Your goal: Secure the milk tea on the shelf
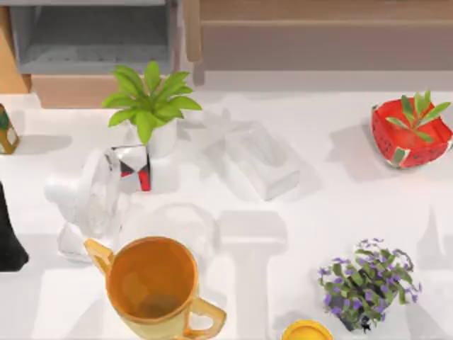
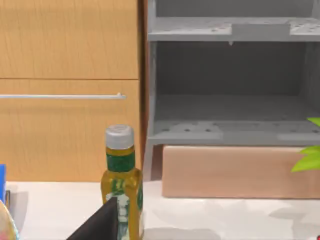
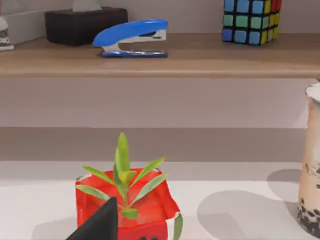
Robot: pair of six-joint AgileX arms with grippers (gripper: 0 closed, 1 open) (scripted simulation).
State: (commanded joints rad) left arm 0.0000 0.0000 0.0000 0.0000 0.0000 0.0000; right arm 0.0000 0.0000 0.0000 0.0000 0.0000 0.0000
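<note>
Just ahead of the right gripper (image 3: 98, 226), a red watermelon-patterned pot holding a green-leaved plant (image 3: 125, 207) is sitting on the white table (image 3: 235, 200). Whether this gripper is released or clenched, I cannot tell. Farther out and to one side of that pot, the clear cup of milk tea with dark pearls at its bottom (image 3: 311, 165) is standing upright on the table, apart from the pot and short of the shelf. Beyond both, the long wooden shelf (image 3: 200, 56) is carrying a blue stapler (image 3: 131, 38), a dark tissue box (image 3: 80, 26) and a multicoloured puzzle cube (image 3: 251, 20).

Close in front of the left gripper (image 2: 100, 225), a yellow oil bottle with a green label and silver cap (image 2: 121, 175) is standing upright. Its state cannot be told either. Behind the bottle, a grey open cabinet (image 2: 230, 131) is standing beside wooden panelling (image 2: 67, 60).
</note>
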